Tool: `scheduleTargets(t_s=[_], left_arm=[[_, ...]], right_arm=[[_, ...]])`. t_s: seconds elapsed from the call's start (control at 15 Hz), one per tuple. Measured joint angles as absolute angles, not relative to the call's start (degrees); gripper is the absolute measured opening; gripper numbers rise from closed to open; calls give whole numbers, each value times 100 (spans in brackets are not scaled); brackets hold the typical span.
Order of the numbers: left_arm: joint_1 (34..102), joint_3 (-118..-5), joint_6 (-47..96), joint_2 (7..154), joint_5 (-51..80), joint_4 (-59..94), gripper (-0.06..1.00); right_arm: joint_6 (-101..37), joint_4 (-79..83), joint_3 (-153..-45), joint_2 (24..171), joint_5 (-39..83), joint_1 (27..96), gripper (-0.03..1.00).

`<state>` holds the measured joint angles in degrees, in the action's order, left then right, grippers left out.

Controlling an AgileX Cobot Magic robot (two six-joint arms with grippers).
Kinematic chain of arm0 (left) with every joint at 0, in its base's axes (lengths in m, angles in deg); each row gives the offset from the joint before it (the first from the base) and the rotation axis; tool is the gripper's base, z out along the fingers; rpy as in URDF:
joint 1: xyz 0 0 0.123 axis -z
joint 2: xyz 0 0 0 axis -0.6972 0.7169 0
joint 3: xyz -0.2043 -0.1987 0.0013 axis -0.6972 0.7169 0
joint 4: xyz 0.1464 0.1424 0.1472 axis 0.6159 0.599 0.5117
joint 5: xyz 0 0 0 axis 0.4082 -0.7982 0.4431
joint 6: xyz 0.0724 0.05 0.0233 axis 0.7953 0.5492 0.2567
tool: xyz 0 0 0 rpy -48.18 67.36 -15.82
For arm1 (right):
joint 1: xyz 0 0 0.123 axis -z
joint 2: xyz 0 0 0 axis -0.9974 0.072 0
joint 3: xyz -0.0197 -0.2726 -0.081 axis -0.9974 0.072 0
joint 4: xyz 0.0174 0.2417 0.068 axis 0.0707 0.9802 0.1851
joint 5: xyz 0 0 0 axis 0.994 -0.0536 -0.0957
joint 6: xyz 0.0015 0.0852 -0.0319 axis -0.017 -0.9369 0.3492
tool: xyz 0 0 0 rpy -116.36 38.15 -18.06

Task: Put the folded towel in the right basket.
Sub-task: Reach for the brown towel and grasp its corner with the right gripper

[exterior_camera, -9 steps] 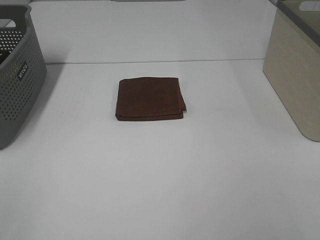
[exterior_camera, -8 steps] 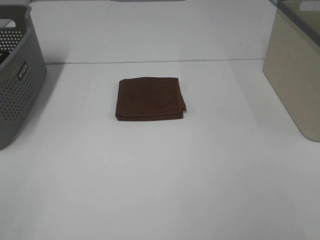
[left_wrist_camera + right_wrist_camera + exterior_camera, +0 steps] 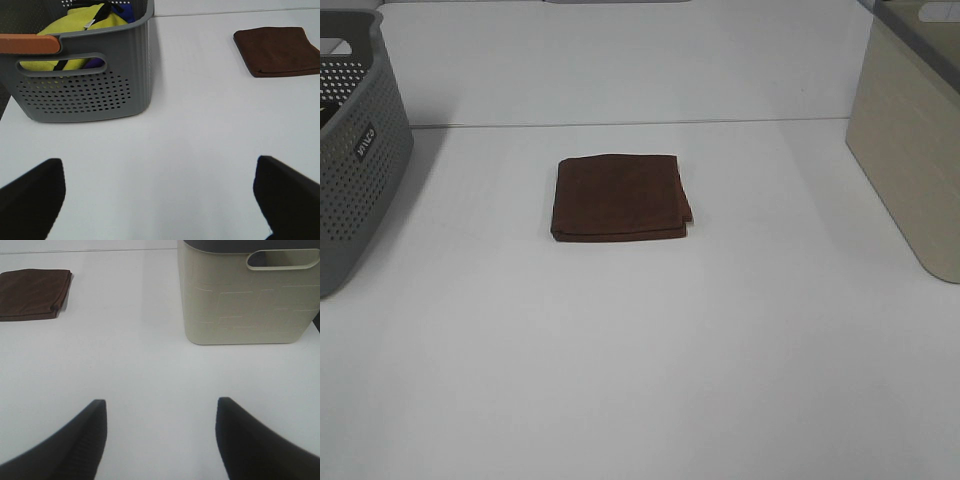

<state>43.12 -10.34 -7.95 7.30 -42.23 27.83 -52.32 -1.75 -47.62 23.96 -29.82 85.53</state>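
A folded brown towel (image 3: 619, 197) lies flat on the white table, near the middle of the exterior view. It also shows in the left wrist view (image 3: 278, 50) and in the right wrist view (image 3: 33, 293). The beige right basket (image 3: 912, 140) stands at the right edge; the right wrist view shows its wall and handle slot (image 3: 247, 297). Neither arm appears in the exterior view. My left gripper (image 3: 160, 200) is open and empty, far from the towel. My right gripper (image 3: 160, 437) is open and empty, short of the basket.
A grey perforated basket (image 3: 355, 150) stands at the left edge; the left wrist view shows it (image 3: 85, 85) holding yellow and blue cloth (image 3: 80, 22). White tabletop (image 3: 640, 360) spreads around the towel.
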Motion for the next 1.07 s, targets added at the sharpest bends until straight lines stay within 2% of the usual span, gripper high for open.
scheduleTargets(t_s=[1.07], left_arm=[[4312, -1034, -795, 730, -4223, 2783, 97]], right_arm=[[-5232, -175, -4762, 2396, -2982, 8553, 61]])
